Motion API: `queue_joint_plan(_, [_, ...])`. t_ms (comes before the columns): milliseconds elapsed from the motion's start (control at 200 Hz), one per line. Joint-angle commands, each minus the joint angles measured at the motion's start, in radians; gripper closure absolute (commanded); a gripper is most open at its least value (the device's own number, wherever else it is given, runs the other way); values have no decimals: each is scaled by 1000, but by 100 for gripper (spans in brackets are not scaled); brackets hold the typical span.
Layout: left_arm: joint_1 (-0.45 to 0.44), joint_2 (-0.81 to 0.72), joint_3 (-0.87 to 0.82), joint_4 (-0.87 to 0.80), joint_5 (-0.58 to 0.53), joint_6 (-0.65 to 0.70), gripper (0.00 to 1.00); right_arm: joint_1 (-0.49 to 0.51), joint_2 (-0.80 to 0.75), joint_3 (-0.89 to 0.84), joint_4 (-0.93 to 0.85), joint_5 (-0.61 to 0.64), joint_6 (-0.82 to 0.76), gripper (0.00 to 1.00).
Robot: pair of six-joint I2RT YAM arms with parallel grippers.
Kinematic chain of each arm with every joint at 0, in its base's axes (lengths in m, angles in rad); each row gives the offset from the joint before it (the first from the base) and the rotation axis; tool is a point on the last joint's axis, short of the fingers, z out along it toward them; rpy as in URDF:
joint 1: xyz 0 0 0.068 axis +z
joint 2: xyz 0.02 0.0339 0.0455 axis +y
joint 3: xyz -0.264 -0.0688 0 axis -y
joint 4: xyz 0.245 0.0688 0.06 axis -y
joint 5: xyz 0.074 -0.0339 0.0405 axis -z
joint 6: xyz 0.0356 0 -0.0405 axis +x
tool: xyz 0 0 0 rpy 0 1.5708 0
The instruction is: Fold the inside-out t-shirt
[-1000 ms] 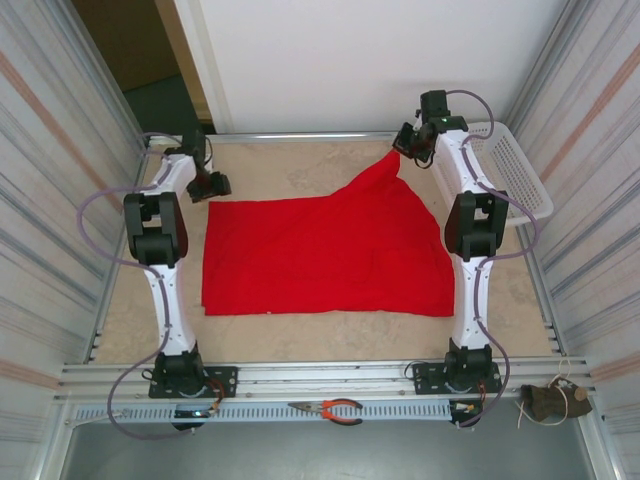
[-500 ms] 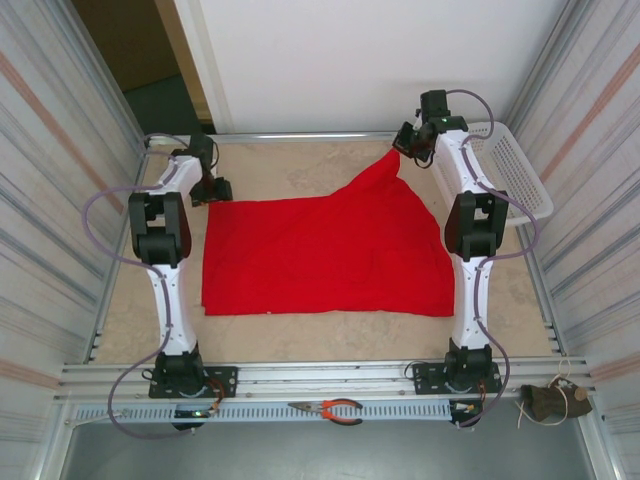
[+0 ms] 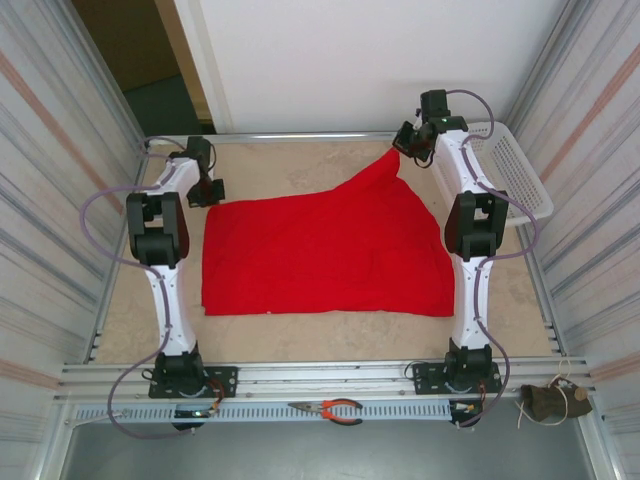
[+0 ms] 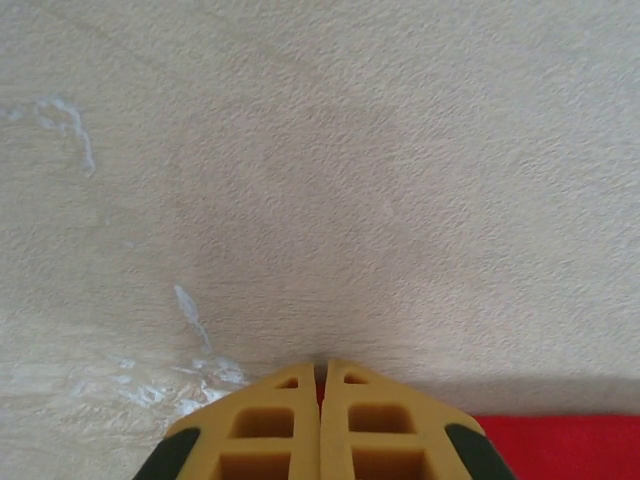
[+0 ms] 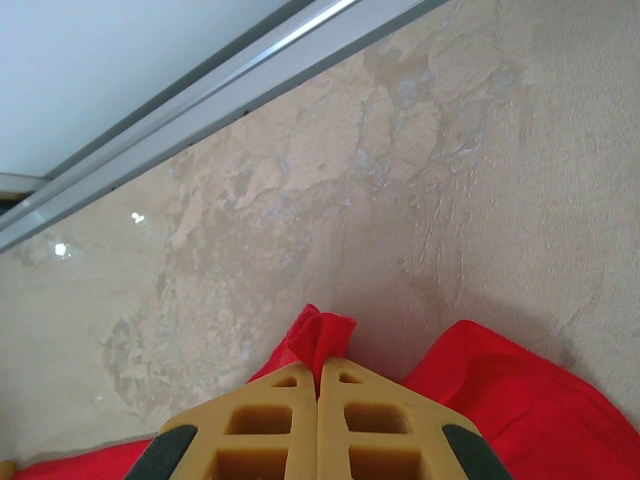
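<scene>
Bright, even light, little glare. Soft shadow lies on the table (image 4: 400, 200) just beyond the t-shirt (image 3: 320, 255); the overhead view's edges perhaps bow slightly.

The left arm (image 3: 166, 290) and the right arm (image 3: 470, 290) are built alike — slim, rounded white links are joined by boxy black motor housings, and each arm is bolted down on a black base block (image 3: 182, 376). A thin grey-lilac cable (image 3: 98, 215) is run in loose loops along the outside of each arm, from base to wrist. The left gripper (image 4: 320, 366) and the right gripper (image 5: 318, 364) are fitted with ochre-yellow plastic fingers (image 4: 262, 425) — wedge-shaped, tapered to a blunt tip and moulded with rectangular hollows. Black inserts are set into the outer lower corners of the fingers. The wrist heads are finished in black.
</scene>
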Motion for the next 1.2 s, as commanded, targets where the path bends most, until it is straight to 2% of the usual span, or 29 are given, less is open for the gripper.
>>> queue_joint_plan(0, [-16,-53,-40,0,49,-15,100,2,-37,-36,5,-24,7,100])
queue_joint_plan(286, [-14,-271,-198,120,128,-95,100,-1,-289,-319,148,-49,33,100])
queue_joint_plan(576, [-8,-365,-318,168,162,-122,100,28,-572,-662,255,-55,67,100])
queue_joint_plan(882, [41,-405,-401,192,201,-162,100,105,-858,-992,275,31,78,100])
queue_joint_plan(1197, [87,-487,-513,250,254,-220,100,188,-1060,-1139,202,157,83,100])
